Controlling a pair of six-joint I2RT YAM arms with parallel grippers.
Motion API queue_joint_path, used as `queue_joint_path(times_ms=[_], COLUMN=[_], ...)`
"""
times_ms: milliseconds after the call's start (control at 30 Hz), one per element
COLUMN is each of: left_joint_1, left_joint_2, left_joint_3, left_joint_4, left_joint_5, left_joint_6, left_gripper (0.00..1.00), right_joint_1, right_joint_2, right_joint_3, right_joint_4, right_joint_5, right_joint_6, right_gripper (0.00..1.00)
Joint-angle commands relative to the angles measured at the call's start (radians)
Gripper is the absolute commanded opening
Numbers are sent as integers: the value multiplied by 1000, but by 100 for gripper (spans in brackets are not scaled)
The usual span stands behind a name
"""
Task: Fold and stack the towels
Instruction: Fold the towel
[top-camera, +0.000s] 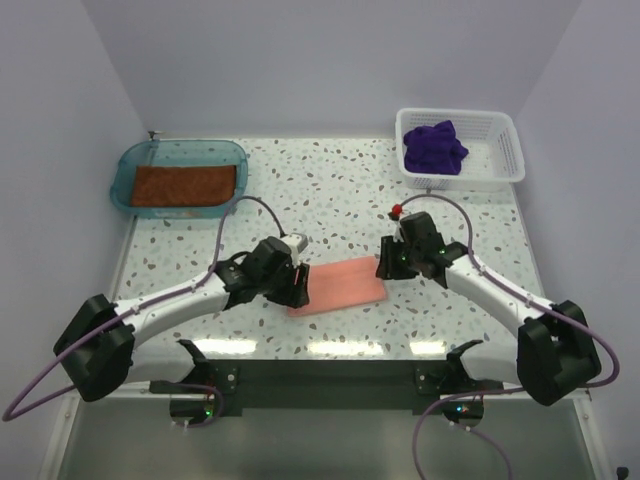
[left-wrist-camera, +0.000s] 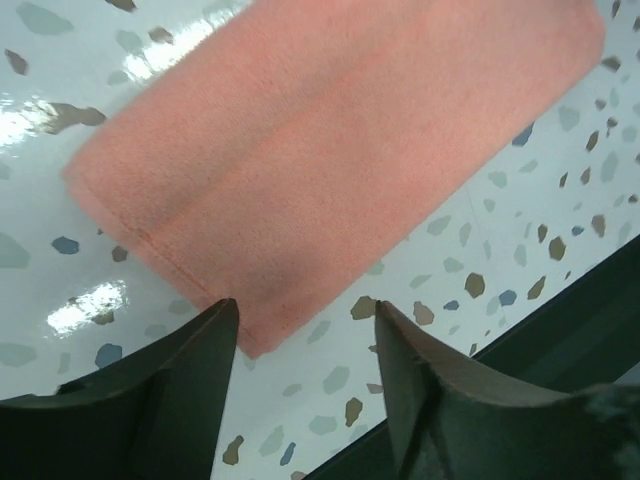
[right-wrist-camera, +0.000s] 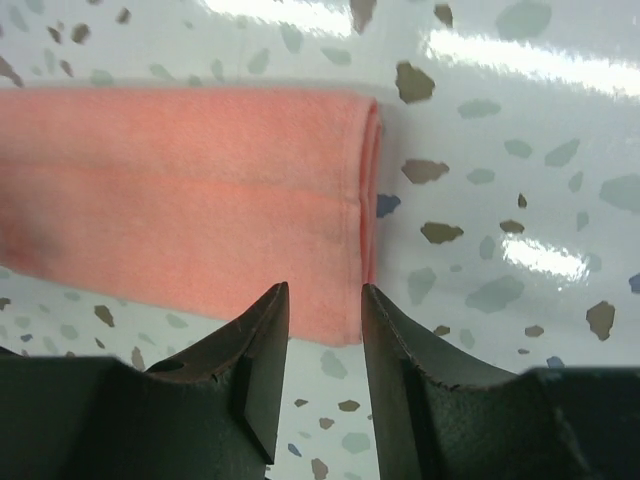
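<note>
A salmon pink towel (top-camera: 338, 286) lies folded flat on the table between the two arms. My left gripper (top-camera: 296, 290) hovers open at its left end; in the left wrist view the pink towel (left-wrist-camera: 330, 150) has a corner just ahead of the gripper (left-wrist-camera: 305, 310), nothing between the fingers. My right gripper (top-camera: 383, 268) is open over the right end; the towel's folded edge (right-wrist-camera: 350, 210) shows past the gripper (right-wrist-camera: 325, 290). A rust brown towel (top-camera: 183, 185) lies flat in the teal tray (top-camera: 128, 160). A purple towel (top-camera: 434, 148) is bunched in the white basket (top-camera: 505, 150).
The teal tray sits at the back left and the white mesh basket at the back right. The table's dark front edge (left-wrist-camera: 560, 320) runs close to the left gripper. Both arm bases stand at the near edge.
</note>
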Motion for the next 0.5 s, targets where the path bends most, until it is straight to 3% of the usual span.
queue_joint_path(times_ms=[0, 133, 267, 467], left_joint_1=[22, 102, 238, 308], left_joint_2=[-48, -61, -66, -100], left_joint_3=[83, 85, 54, 19], left_joint_4=[-53, -62, -70, -73], left_joint_5=[-131, -132, -110, -168], left_joint_6=[-79, -84, -59, -10], left_gripper=[64, 76, 77, 78], right_joint_1=[14, 25, 25, 25], right_joint_2=[-10, 40, 166, 333], right_joint_3=[95, 152, 174, 181], right_joint_4=[-11, 18, 86, 169], right_joint_5=[-15, -12, 5, 28], right_joint_6=[-59, -77, -82, -76], right_gripper=[39, 40, 38, 35])
